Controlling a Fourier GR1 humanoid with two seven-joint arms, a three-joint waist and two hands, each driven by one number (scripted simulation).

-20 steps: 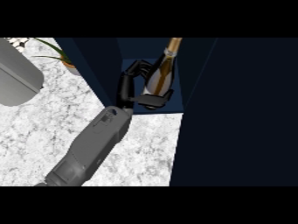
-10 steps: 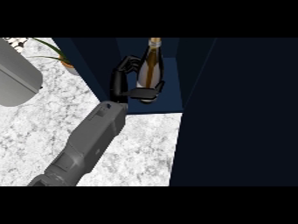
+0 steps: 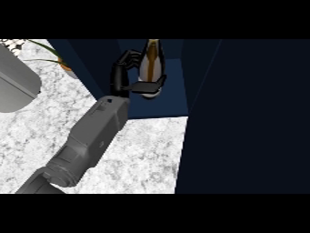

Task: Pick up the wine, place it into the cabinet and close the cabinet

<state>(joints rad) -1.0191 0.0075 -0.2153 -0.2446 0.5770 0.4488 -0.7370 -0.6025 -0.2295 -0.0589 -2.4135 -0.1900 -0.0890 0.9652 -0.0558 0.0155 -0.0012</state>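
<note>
One hand works: the left hand (image 3: pixel 125 75) is curled round the wine (image 3: pixel 153 59), which is inside the open cabinet (image 3: pixel 174 98) about midway between its side walls. Placing step, I judge. Next: release, back out over the counter (image 3: pixel 144 150), swing the door (image 3: pixel 251 113). Little room between the walls.
</note>
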